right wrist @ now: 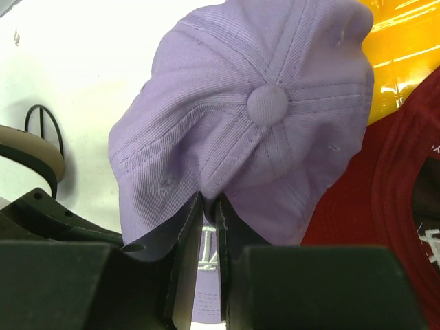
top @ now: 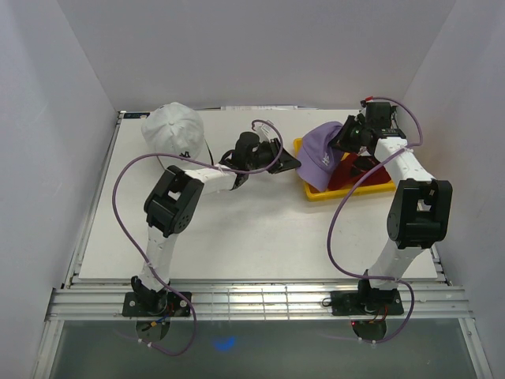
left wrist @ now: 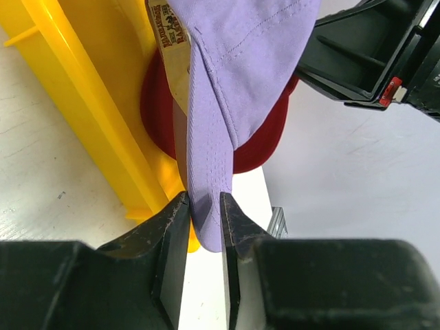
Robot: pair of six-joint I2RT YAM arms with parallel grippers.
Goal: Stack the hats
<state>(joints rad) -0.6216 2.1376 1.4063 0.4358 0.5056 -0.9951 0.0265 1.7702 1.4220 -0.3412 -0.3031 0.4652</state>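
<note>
The purple cap (top: 320,150) hangs over the left end of the yellow tray (top: 371,189), held by my right gripper. My left gripper (top: 292,163) is slightly open around the brim (left wrist: 206,206), which stands on edge between its fingers. My right gripper (top: 347,138) is shut on a pinched fold of the crown (right wrist: 261,117), just below the top button. The red cap (top: 355,167) lies in the tray under the purple one and also shows in the left wrist view (left wrist: 261,137) and the right wrist view (right wrist: 399,206). The white cap (top: 173,130) sits at the back left.
The tray's yellow wall (left wrist: 82,103) runs close to my left fingers. A tan curved brim (right wrist: 31,155) with a black loop shows at the left of the right wrist view. White walls enclose the table on three sides.
</note>
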